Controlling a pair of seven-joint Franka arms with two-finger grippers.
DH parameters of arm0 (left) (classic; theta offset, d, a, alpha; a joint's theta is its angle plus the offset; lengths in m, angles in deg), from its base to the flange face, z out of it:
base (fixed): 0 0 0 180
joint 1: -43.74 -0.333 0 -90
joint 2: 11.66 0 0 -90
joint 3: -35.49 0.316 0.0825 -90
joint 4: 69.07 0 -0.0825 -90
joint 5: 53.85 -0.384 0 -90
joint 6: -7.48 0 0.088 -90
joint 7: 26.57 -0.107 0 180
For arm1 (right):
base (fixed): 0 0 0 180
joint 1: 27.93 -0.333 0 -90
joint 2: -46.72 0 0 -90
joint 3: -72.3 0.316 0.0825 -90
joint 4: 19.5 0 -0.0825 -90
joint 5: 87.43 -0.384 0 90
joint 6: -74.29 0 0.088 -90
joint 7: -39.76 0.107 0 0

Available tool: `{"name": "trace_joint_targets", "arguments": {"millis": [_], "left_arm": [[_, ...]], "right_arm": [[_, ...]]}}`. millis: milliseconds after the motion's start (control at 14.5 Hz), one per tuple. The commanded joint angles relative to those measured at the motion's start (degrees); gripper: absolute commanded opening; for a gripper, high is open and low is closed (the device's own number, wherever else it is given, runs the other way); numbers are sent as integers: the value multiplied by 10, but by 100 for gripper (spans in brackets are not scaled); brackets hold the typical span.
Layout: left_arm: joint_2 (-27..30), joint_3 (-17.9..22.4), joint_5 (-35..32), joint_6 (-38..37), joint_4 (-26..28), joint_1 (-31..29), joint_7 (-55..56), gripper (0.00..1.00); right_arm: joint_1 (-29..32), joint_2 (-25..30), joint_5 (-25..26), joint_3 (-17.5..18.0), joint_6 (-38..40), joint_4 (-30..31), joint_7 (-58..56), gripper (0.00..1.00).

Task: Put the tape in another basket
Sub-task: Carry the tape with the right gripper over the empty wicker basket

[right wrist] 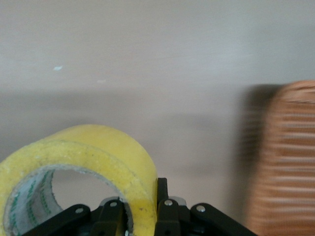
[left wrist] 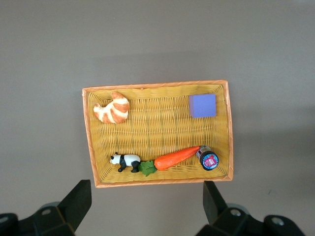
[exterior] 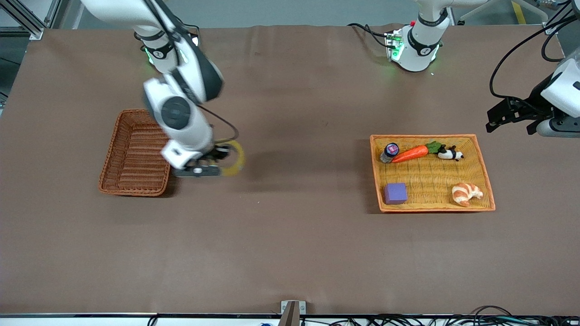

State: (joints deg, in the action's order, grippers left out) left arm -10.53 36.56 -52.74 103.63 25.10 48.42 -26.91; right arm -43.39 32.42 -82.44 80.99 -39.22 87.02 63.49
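- The tape (exterior: 234, 158), a translucent yellow ring-shaped roll, is held in the air by the right gripper (exterior: 216, 159), over the bare brown worktop (exterior: 290, 253) just beside the dark reddish-brown wicker basket (exterior: 131, 156), on the side of that basket toward the left arm's end of the worktop.
- In the right wrist view the wall of the tape (right wrist: 78, 167) is seen pinched between the two black fingers (right wrist: 165, 211): one finger sits inside the roll's round hole and the other presses against its outer face, so the fingers are clenched on the roll's wall.
- The roll is held roughly flat, with its hole facing up and down.
- The edge of the dark basket (right wrist: 285, 157) shows in the right wrist view, apart from the tape.
- The left gripper (exterior: 509, 118) hangs in the air near the left arm's end of the worktop, waiting, with its fingers (left wrist: 74, 204) spread wide and nothing between them.
- Below the left gripper the light orange-yellow basket (left wrist: 224, 88) is seen; it holds a croissant (left wrist: 113, 108), a purple cube (left wrist: 202, 105), a toy carrot (left wrist: 174, 157), a small panda figure (left wrist: 125, 161) and a small dark jar (left wrist: 208, 158).
- The carrot lies between the panda figure and the jar, along one long side of that basket; the croissant and the cube lie along the other long side, well apart from one another.
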Motion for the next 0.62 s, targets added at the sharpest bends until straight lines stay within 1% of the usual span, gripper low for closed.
{"name": "trace_joint_targets", "arguments": {"millis": [0,138,275,344,413,550], "left_arm": [[1,2,-11,-5,-3,2,2,100],[1,2,-11,-4,-4,2,2,100],[1,2,-11,-4,-5,2,2,100],[1,2,-11,-5,-5,2,2,100],[1,2,-11,-5,-5,2,2,100],[2,2,-11,-5,-5,2,1,100]], "right_arm": [[19,64,-9,-74,33,52,-121,0],[20,86,-12,-138,30,86,-215,0],[20,98,-12,-198,6,131,-282,0],[21,99,-12,-217,-14,154,-303,0],[22,100,-12,-238,-48,180,-332,0],[23,99,-12,-285,-145,245,-400,1]]}}
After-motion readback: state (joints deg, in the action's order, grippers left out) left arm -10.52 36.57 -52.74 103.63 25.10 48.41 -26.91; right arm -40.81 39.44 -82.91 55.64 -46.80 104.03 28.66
